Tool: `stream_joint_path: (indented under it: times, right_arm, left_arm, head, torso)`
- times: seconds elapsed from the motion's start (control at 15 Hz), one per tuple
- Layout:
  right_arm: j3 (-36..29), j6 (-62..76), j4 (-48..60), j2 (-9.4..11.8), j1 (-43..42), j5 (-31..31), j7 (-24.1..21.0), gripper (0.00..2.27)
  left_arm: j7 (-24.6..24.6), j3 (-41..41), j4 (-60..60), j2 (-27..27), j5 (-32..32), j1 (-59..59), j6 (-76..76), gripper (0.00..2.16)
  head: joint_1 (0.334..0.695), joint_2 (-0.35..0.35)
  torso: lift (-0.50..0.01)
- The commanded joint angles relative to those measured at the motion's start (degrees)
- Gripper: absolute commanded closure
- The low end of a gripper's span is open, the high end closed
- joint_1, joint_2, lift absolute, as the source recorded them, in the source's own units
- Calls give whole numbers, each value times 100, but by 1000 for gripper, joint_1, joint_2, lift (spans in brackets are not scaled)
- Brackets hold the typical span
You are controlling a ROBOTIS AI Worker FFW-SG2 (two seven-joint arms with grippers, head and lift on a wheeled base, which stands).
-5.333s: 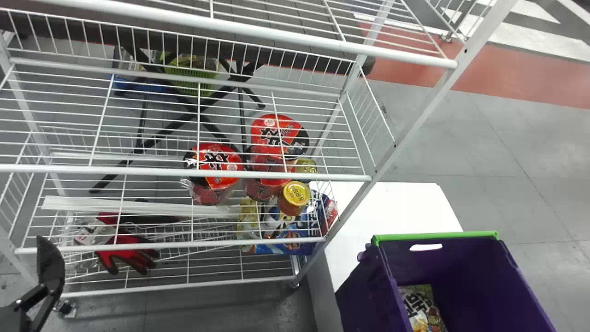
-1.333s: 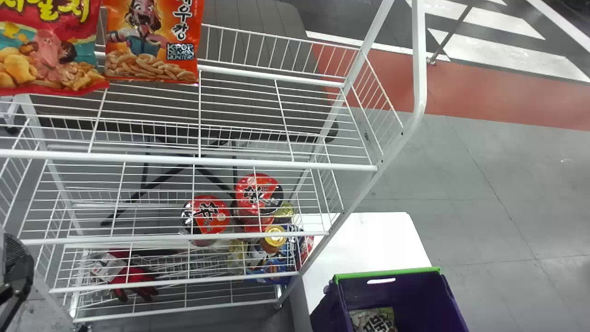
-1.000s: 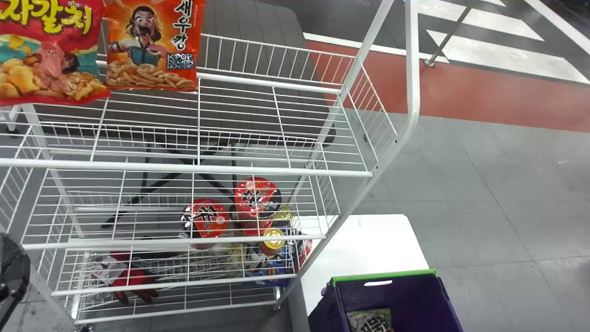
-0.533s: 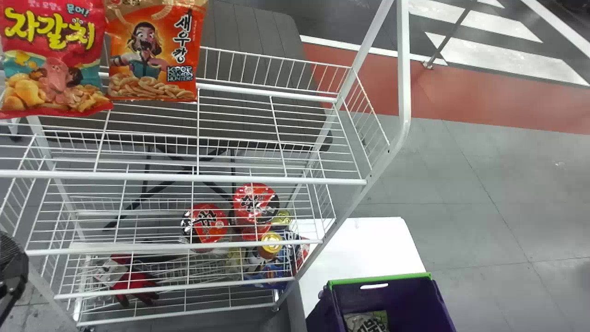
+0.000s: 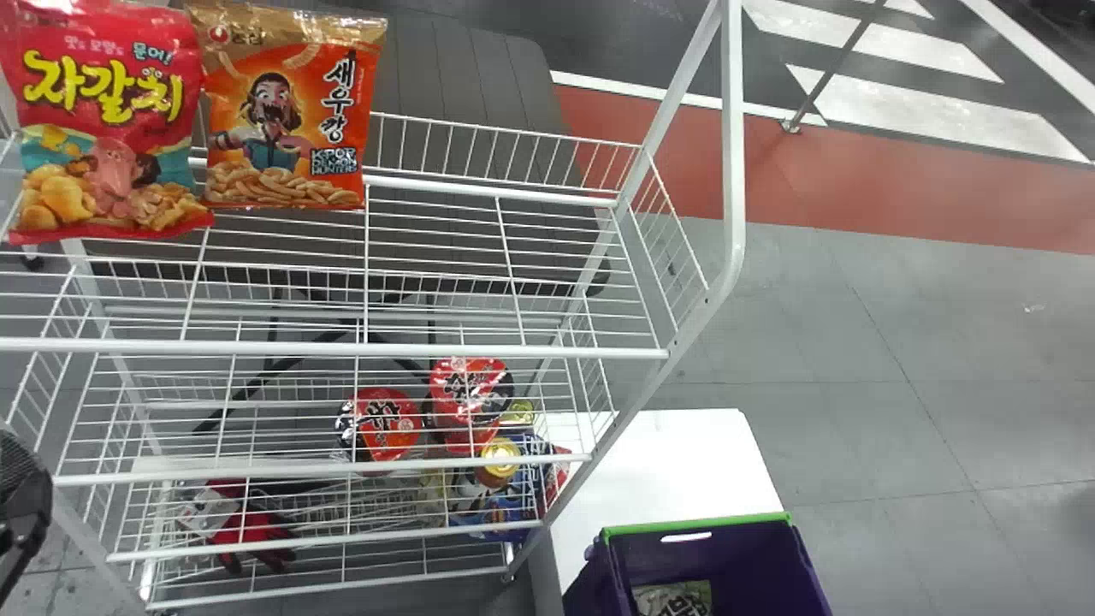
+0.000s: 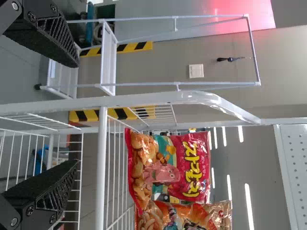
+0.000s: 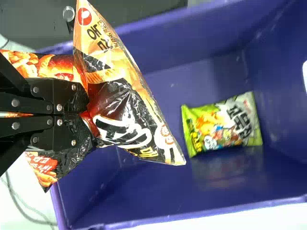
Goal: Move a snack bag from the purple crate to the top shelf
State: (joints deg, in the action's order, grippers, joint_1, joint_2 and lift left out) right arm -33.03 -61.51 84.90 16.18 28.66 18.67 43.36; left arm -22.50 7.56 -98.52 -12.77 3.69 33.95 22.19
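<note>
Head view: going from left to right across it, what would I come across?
Red snack bag with yellow lettering, orange snack bag with gold top, single red-and-black round tub, stacked red-and-black round tubs, purple plastic crate with green rim.

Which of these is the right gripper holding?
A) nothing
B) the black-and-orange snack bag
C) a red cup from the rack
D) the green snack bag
B: the right gripper is shut on the black-and-orange snack bag, while the green snack bag lies in the purple crate.
</note>
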Motion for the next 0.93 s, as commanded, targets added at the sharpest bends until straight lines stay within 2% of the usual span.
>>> stream_joint_path:
  times: [0.0, 0.87]
  right_arm:
    - [-2, 38, 9, 0, 0, -21, 33, 2020]
    - [7, 126, 27, -9, 0, -47, 147, 2020]
  left_arm:
    - [0, 0, -9, 2, -9, 16, 0, 103]
    - [0, 9, -115, -24, -44, 68, -123, 103]
  head:
    - [695, -350]
    - [695, -350]
  torso:
    - [-28]
    - [9]
